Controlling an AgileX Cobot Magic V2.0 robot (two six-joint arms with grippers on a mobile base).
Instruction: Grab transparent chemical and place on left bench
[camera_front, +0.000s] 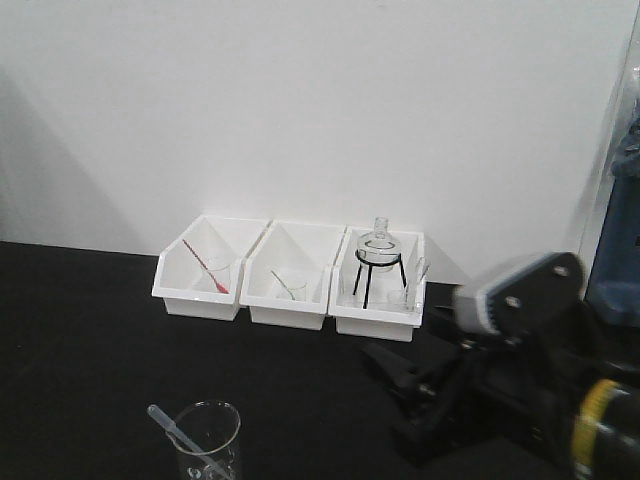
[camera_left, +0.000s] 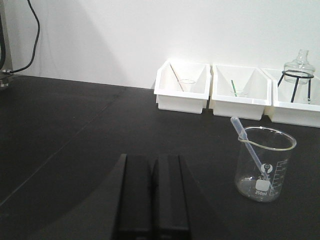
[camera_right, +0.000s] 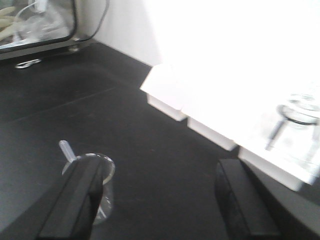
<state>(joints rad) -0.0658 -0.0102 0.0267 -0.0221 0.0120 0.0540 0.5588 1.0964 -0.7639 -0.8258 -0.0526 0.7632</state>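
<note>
The transparent chemical (camera_front: 208, 440) is a clear beaker holding a dropper. It stands upright on the black left bench (camera_front: 80, 340), in front of the white bins. In the left wrist view the beaker (camera_left: 264, 165) is ahead and to the right of my left gripper (camera_left: 151, 160), which is shut on nothing. My right gripper (camera_right: 159, 170) is open and empty. Its left finger covers part of the beaker (camera_right: 109, 192), which lies beyond it and outside the gap. The right arm (camera_front: 480, 390) hangs low at the right.
Three white bins (camera_front: 290, 305) line the white wall. They hold a small beaker with a red rod (camera_front: 215, 275), one with a green rod (camera_front: 288, 287), and a flask on a black tripod (camera_front: 380, 255). A cable (camera_left: 32, 35) hangs at the far left.
</note>
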